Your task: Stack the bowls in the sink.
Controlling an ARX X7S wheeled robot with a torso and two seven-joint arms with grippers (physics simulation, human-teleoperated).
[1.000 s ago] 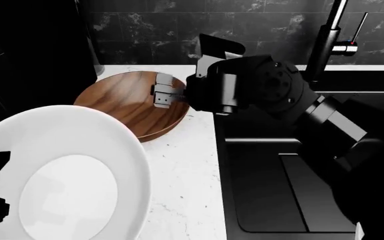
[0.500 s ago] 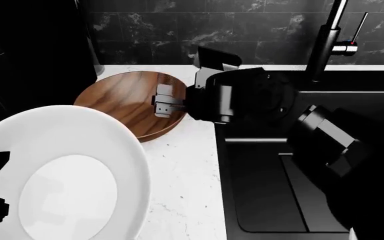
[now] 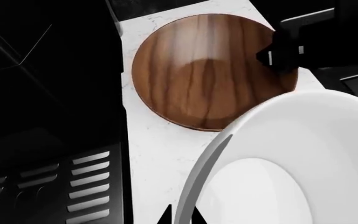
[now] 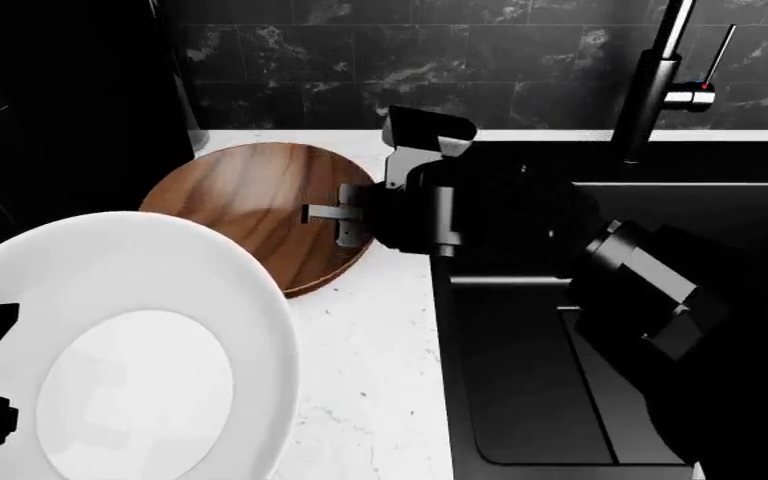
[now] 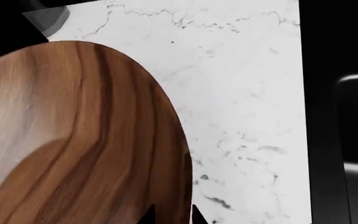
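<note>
We see the right arm [image 4: 624,270] as a chain of glossy black cylindrical segments, with paler grey rings at the joints near the forearm. Its wrist block is bulky and black, topped by a boxy housing with a light grey face. The right gripper [image 4: 344,215] is small, with grey metal fingers [image 4: 349,230] and a thin pale bar sticking out from the black body. Of the left gripper [image 3: 182,217] we make out only two black pointed tips in the wrist view, and dark blocky pieces at the head view's lower left edge.
</note>
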